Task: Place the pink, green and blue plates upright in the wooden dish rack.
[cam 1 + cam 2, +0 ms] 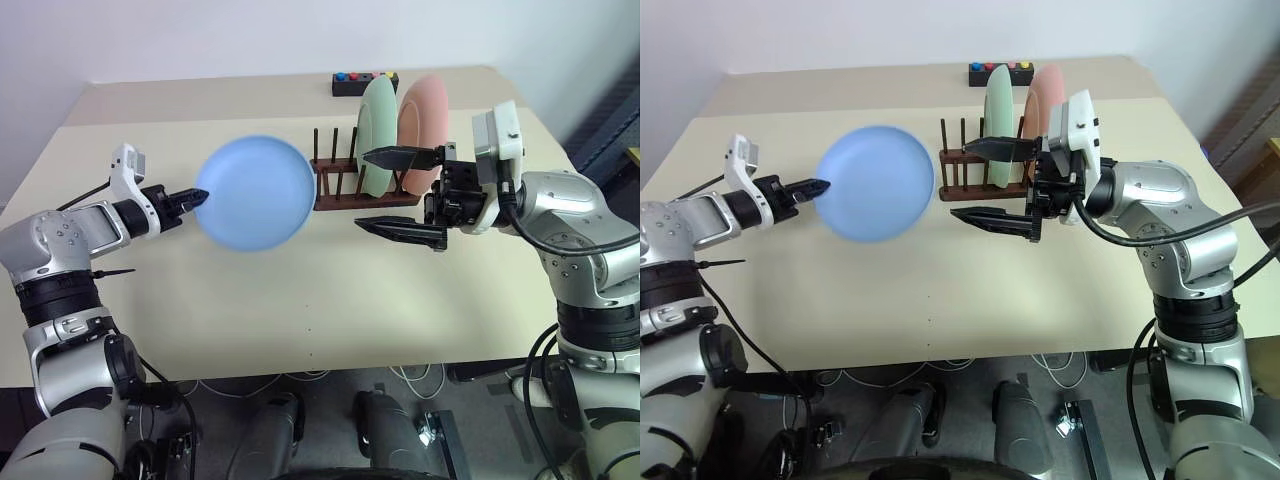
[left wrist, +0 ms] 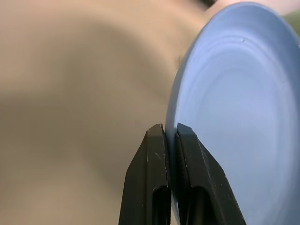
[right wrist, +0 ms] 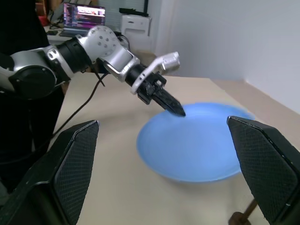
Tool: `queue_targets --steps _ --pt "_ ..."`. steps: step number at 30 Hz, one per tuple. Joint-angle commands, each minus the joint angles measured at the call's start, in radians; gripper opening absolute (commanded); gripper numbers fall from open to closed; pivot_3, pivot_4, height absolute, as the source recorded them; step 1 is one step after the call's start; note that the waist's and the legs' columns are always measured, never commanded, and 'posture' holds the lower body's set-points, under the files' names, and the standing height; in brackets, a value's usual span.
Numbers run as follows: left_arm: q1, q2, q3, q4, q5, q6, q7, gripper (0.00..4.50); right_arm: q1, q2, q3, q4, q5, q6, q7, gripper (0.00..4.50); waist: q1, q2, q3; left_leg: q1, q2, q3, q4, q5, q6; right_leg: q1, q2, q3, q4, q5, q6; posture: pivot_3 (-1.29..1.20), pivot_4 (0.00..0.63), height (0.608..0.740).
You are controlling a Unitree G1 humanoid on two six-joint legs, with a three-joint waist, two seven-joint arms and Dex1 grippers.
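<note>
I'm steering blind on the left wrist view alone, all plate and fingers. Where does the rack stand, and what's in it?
Observer: The wooden dish rack stands on the table beyond the blue plate, with the green plate and the pink plate upright in it.
Operator: Any free slots?
Observer: Yes, bare pegs at the rack's end nearest the blue plate.
Operator: Where's the other arm?
Observer: The right gripper hangs open in front of the rack, pointing at the blue plate.
Operator: My grip?
Observer: The left gripper is shut on the blue plate's rim, the plate clear of the table.
</note>
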Motion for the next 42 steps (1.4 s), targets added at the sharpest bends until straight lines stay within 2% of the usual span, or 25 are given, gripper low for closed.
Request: queue_targets --steps 1,3,5,7,11,13,16,19,24,28,35,38,41,42 --pt "-0.07 -0.042 0.177 -0.02 -0.141 0.062 0.058 0.02 -0.045 0.016 0.036 -0.012 -0.102 -0.089 -0.049 4.5 -0.001 0.0 0.0 0.0 0.0 0.0 0.0 0.0 0.0 0.0 0.0 0.0 0.0 0.0 0.0 0.0 0.15 0.74" --pt "-0.12 -0.087 0.309 0.025 -0.21 0.128 0.139 0.02 -0.058 0.023 0.068 -0.006 -0.175 -0.139 -0.078 4.5 0.0 0.0 0.0 0.0 0.0 0.0 0.0 0.0 -0.001 -0.001 0.001 0.0 0.001 0.0 0.0 0.0 0.15 0.74" --pt "-0.158 -0.119 0.359 0.031 -0.222 0.018 0.204 0.02 -0.097 0.023 0.191 -0.022 -0.422 -0.339 -0.133 4.5 -0.002 0.0 0.0 0.0 0.0 0.0 0.0 0.001 -0.001 -0.001 0.001 0.0 0.001 0.0 0.0 0.0 0.15 0.74" --pt "-0.174 -0.153 0.379 0.013 -0.228 -0.069 0.266 0.02 -0.133 0.036 0.249 -0.011 -0.577 -0.49 -0.188 4.5 -0.005 0.0 0.0 0.0 0.0 0.001 0.0 0.004 -0.006 -0.001 0.001 0.0 0.001 0.0 0.0 0.0 0.15 0.74" --pt "-0.133 -0.27 0.331 -0.126 -0.259 -0.14 0.356 0.02 -0.203 0.079 0.239 0.053 -0.746 -0.687 -0.338 4.5 0.003 -0.001 0.0 0.0 0.0 0.001 0.0 0.005 -0.009 -0.001 0.001 0.0 0.001 0.0 0.0 0.0 0.15 0.74" --pt "-0.115 -0.343 0.329 -0.193 -0.286 -0.182 0.417 0.02 -0.223 0.04 0.269 0.112 -0.932 -0.846 -0.435 4.5 0.009 -0.004 -0.001 0.0 -0.001 0.0 0.0 0.005 -0.009 0.0 0.001 0.0 0.0 0.0 0.0 0.0 0.15 0.74" --pt "-0.056 -0.42 0.255 -0.327 -0.251 -0.293 0.475 0.02 -0.248 0.003 0.299 0.182 -1.132 -1.009 -0.556 4.5 0.008 -0.008 -0.001 0.0 -0.001 0.0 0.0 0.005 -0.009 0.0 0.001 0.0 0.0 0.0 0.0 0.0 0.15 0.74" --pt "-0.024 -0.465 0.204 -0.42 -0.244 -0.385 0.516 0.02 -0.257 0.0 0.32 0.208 -1.231 -1.072 -0.608 4.5 0.001 -0.009 -0.001 0.0 -0.001 0.0 0.0 0.006 -0.01 0.0 0.002 0.0 0.001 0.0 0.0 0.0 0.15 0.74" --pt "0.031 -0.507 0.073 -0.562 -0.216 -0.493 0.557 0.02 -0.223 0.029 0.351 0.221 -1.304 -1.088 -0.627 4.5 -0.001 -0.009 -0.001 0.001 0.0 0.001 -0.002 0.006 -0.01 0.0 0.003 0.001 0.001 0.0 0.0 0.0 0.15 0.74" --pt "0.09 -0.475 -0.071 -0.634 -0.137 -0.552 0.546 0.02 -0.241 0.034 0.354 0.269 -1.369 -1.073 -0.658 4.5 0.002 -0.009 -0.001 0.001 0.0 0.001 -0.001 0.006 -0.01 0.001 0.003 0.001 0.0 0.0 -0.001 0.0 0.15 0.74" --pt "0.129 -0.46 -0.176 -0.68 -0.093 -0.62 0.558 0.02 -0.251 0.04 0.359 0.319 -1.429 -1.052 -0.677 4.5 0.002 -0.009 -0.001 0.001 0.0 0.001 -0.001 0.006 -0.01 0.001 0.003 0.001 0.0 0.0 -0.001 0.0 0.15 0.74" --pt "0.136 -0.454 -0.193 -0.681 -0.096 -0.631 0.558 0.0 -0.251 0.047 0.365 0.332 -1.421 -1.038 -0.655 3.67 0.0 -0.009 -0.001 0.001 0.0 0.001 -0.001 0.006 -0.01 0.001 0.003 0.001 0.0 0.0 -0.001 0.0 0.15 0.74" --pt "0.139 -0.449 -0.198 -0.679 -0.11 -0.635 0.555 0.0 -0.254 0.057 0.369 0.34 -1.423 -1.028 -0.649 2.22 0.0 -0.009 -0.001 0.002 0.0 0.001 -0.002 0.006 -0.01 0.001 0.003 0.001 0.0 0.0 -0.001 0.0 0.15 0.74" --pt "0.14 -0.446 -0.197 -0.679 -0.114 -0.635 0.553 0.0 -0.256 0.058 0.369 0.342 -1.427 -1.026 -0.652 1.6 0.0 -0.009 -0.001 0.002 0.0 0.001 -0.002 0.006 -0.01 0.001 0.004 0.001 0.0 0.0 -0.001 0.0 0.15 0.74"
